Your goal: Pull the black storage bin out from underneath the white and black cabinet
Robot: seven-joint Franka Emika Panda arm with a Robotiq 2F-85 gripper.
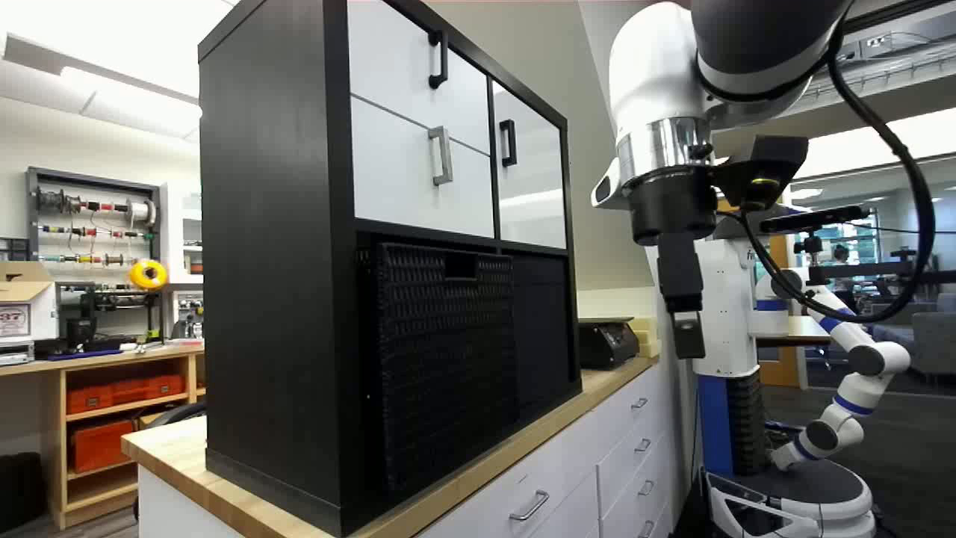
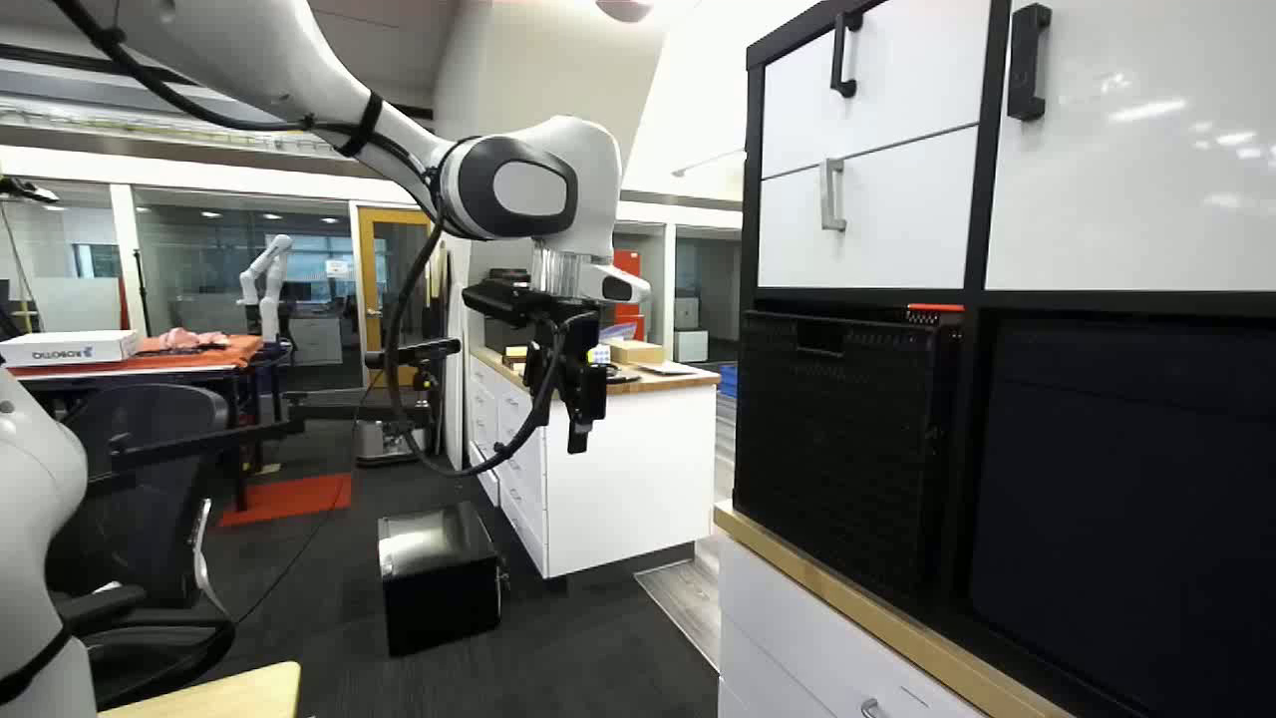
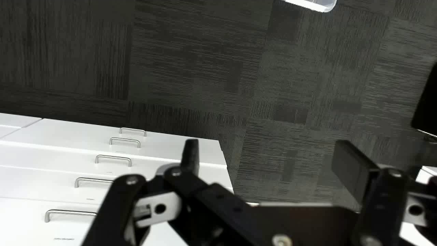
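The black storage bin (image 1: pixel 448 359) sits in a lower compartment of the white and black cabinet (image 1: pixel 261 224). The bin (image 2: pixel 837 439) and cabinet (image 2: pixel 867 224) show in both exterior views. The bin's ribbed front faces outward, with a small handle opening (image 1: pixel 461 266) at its top edge. My gripper (image 1: pixel 687 332) hangs pointing down, apart from the cabinet and off to its side. It also hangs in free air in an exterior view (image 2: pixel 583 419). In the wrist view its fingers (image 3: pixel 264 155) are wide apart with nothing between them. The bin is out of the wrist view.
White drawer units with a wooden top (image 1: pixel 612 388) carry the cabinet. A smooth dark panel (image 2: pixel 1126 499) fills the compartment beside the bin. A black device (image 1: pixel 609 342) stands beside the cabinet. Another white drawer unit (image 2: pixel 628 479) and a black box (image 2: pixel 439 578) stand on the floor.
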